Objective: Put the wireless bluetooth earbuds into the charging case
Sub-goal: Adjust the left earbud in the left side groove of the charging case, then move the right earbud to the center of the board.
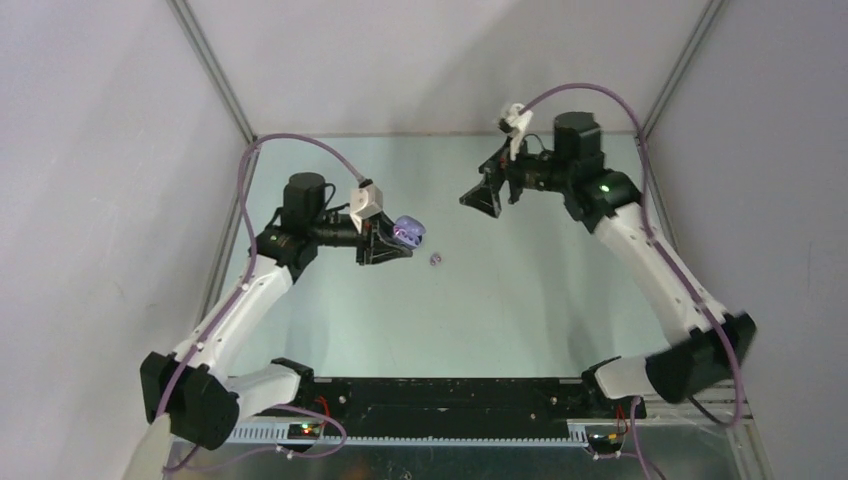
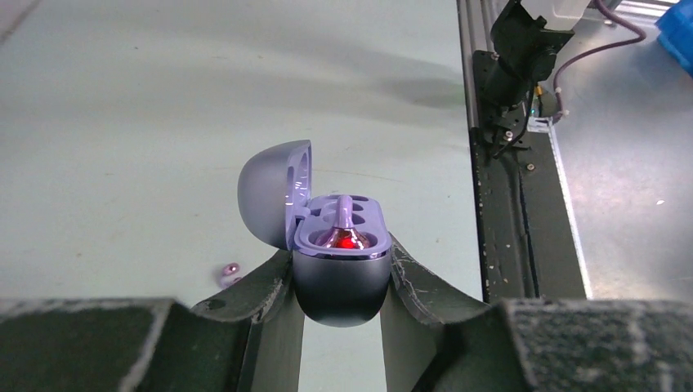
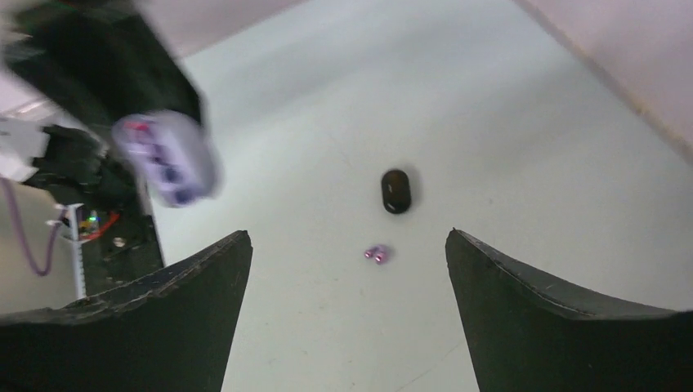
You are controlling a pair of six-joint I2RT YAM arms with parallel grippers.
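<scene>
My left gripper [image 1: 392, 243] is shut on the lilac-grey charging case [image 1: 408, 231] and holds it above the table. In the left wrist view the case [image 2: 339, 290] sits between my fingers with its lid open to the left. One lilac earbud [image 2: 346, 232] stands in a slot, with a red glow at its base. Another lilac earbud [image 1: 436, 260] lies on the table just right of the case; it also shows in the left wrist view [image 2: 229, 273] and the right wrist view [image 3: 377, 253]. My right gripper [image 1: 484, 196] is open and empty, raised over the far middle of the table.
A small glossy black oval thing [image 3: 396, 190] lies on the table just beyond the loose earbud. The black base rail [image 1: 430, 395] runs along the near edge. Grey walls enclose the table on the left, right and far sides.
</scene>
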